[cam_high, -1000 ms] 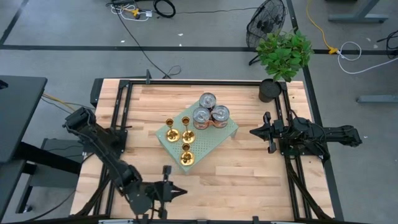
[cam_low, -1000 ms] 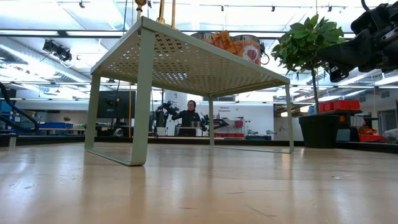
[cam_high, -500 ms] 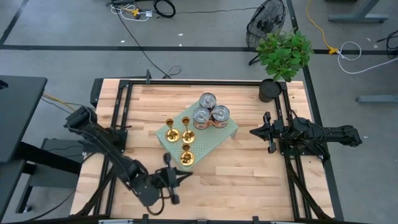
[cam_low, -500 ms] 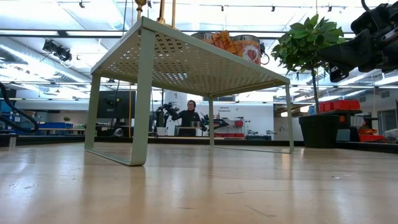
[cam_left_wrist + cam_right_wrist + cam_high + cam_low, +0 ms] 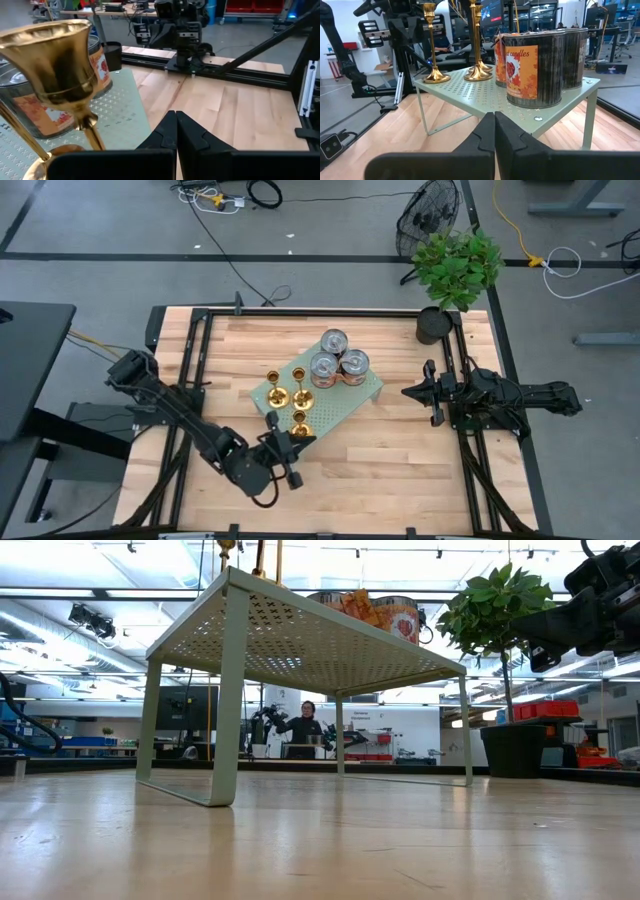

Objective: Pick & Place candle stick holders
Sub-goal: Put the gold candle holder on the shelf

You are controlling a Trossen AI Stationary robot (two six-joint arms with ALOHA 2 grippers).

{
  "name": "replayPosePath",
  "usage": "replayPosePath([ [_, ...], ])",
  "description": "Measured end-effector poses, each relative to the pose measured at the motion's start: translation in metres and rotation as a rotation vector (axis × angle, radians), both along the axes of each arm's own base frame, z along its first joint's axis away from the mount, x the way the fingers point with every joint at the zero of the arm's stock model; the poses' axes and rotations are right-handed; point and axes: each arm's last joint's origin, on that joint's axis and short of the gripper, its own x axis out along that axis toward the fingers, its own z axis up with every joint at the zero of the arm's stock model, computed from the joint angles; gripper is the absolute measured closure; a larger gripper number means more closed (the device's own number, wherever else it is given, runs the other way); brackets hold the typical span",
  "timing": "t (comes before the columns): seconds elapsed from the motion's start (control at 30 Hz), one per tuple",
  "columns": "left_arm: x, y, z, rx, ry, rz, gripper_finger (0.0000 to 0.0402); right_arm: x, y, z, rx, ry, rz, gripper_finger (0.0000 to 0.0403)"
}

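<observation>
So the left arm (image 5: 180, 420) swings in from the surface's near edge and now its gripper (image 5: 285, 455) sits just beside the near corner of the green rack (image 5: 345, 408); right arm and everything else haven't budged. The right gripper (image 5: 425, 392) waits by the surface's right edge, jaws pressed together.

Three candle stick holders (image 5: 290, 395) stand upright on the rack's left half, cans (image 5: 335, 360) on its far half. The nearest holder (image 5: 300, 430) is on the rack's near corner, closest to the left gripper by a lot.

Key thing in the left wrist view: the left jaws look pressed together, and that holder (image 5: 60, 75) stands off to one side of them, not between them. Its long axis is vertical, so I'd guess the jaws must spread and line up sideways on the stem.
</observation>
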Motion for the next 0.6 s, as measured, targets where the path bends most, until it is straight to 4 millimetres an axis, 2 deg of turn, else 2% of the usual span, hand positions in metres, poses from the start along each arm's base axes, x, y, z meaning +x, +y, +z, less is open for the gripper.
replayPosePath([
  [0.3, -0.0077, -0.0104, 0.0, 0.012, 0.0, -0.027, 0.0401, 0.0, 0.0, 0.0, 0.0, 0.0, 0.0, 0.04],
  [0.6, -0.0085, -0.01, -0.0007, 0.021, 0.001, -0.011, 0.0401, 0.0, 0.0, 0.0, 0.0, 0.0, 0.0, 0.04],
])
